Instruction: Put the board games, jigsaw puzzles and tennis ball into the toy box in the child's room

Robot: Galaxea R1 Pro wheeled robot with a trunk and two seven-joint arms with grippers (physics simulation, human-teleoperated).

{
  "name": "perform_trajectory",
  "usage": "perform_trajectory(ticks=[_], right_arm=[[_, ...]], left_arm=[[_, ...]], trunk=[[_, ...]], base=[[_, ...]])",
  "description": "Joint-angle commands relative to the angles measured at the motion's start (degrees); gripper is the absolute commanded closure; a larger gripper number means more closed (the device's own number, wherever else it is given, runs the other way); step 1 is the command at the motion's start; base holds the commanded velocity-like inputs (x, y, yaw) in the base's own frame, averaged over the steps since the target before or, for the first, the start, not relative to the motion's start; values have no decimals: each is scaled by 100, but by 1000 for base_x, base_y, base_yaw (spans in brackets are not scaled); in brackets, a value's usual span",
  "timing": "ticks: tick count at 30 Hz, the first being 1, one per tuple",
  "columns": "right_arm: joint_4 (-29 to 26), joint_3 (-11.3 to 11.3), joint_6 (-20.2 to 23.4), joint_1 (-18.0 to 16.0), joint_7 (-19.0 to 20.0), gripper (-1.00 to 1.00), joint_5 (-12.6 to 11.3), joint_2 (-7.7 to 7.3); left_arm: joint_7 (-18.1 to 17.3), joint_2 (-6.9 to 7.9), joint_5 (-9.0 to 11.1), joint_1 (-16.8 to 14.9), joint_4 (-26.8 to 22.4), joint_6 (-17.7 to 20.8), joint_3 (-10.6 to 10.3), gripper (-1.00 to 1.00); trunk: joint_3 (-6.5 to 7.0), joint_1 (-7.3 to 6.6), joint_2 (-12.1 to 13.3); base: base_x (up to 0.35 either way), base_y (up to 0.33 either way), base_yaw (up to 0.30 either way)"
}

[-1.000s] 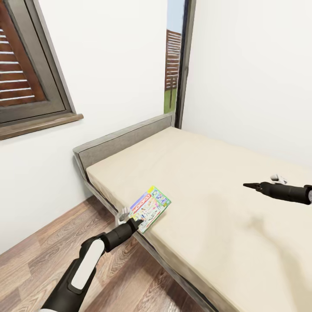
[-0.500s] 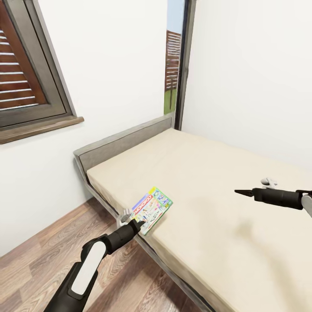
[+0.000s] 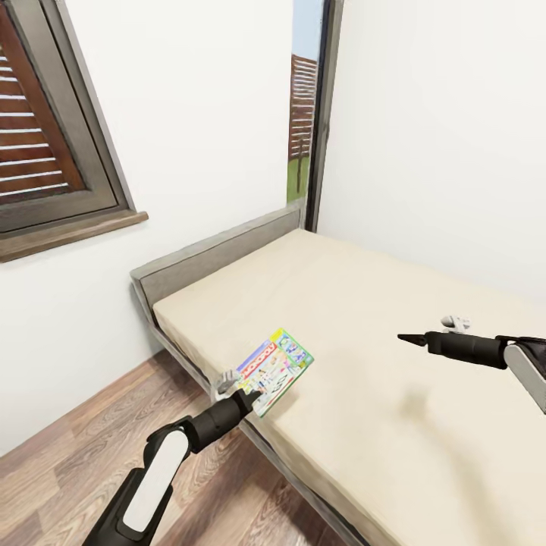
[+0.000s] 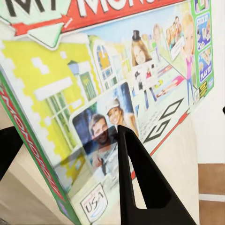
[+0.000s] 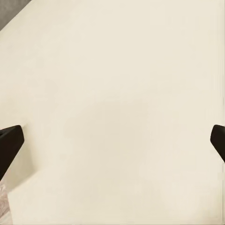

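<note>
We've got our left gripper point(image 3: 246, 392) clamped on the green-edged board game point(image 3: 275, 369), lifted just above the bed's point(image 3: 379, 318) near edge. Our right gripper point(image 3: 402, 337) hovers over the mattress, fingers spread wide, empty.

Left arm, black with a white forearm panel, reaches up and forward from the lower left, its black two-fingered left gripper point(image 3: 244, 392) clamped on the corner of the colourful green-edged board game box point(image 3: 275, 370) — one finger point(image 4: 140, 183) lies flat across the printed face. Right arm stretches in from the right, level, its black right gripper point(image 3: 406, 338) apparently spread wide, with fingertips point(image 5: 10, 143) far apart and nothing between them.
</note>
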Motion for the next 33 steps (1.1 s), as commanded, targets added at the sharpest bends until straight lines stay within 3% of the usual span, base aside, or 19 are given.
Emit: perform_trajectory(ticks=[1, 33], right_arm=[[-5, 8, 23, -4, -29, -100, -15, 1], [1, -3, 33, -3, -156, -100, -19, -30]], left_arm=[[-4, 4, -5, 4, -1, 25, 12, 100], [92, 49, -38, 32, 308, -2, 57, 100]], trunk=[[14, -23, 39], [588, -726, 1323]], base=[[0, 0, 0], [0, 0, 0]])
